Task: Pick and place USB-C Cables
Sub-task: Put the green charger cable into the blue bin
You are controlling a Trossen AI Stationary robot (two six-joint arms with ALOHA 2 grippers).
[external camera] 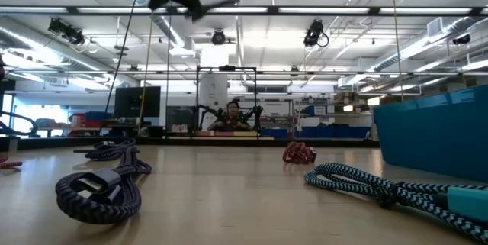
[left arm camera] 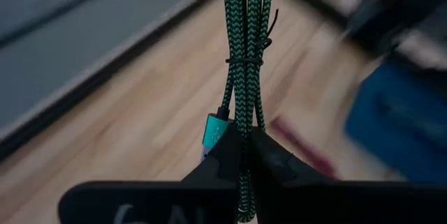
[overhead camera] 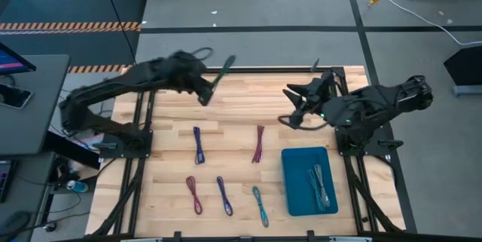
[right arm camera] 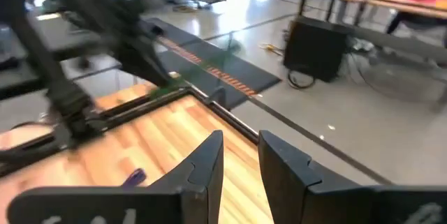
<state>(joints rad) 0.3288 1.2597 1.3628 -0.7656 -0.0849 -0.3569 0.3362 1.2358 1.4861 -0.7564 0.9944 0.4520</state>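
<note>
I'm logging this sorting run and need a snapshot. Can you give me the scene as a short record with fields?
left tool: shut on green cable, lifted above the table's far side
right tool: empty, raised near the far right corner
blue tray: holds grey cables
loose on table: blue cable, maroon cable, purple cable, second blue cable, teal cable

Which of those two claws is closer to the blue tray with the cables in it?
The right. Its end effector is raised high near the table's far edge, beyond the blue tray. The left end effector, gripping a green cable, is raised much farther off, over the table's far-left part.
</note>
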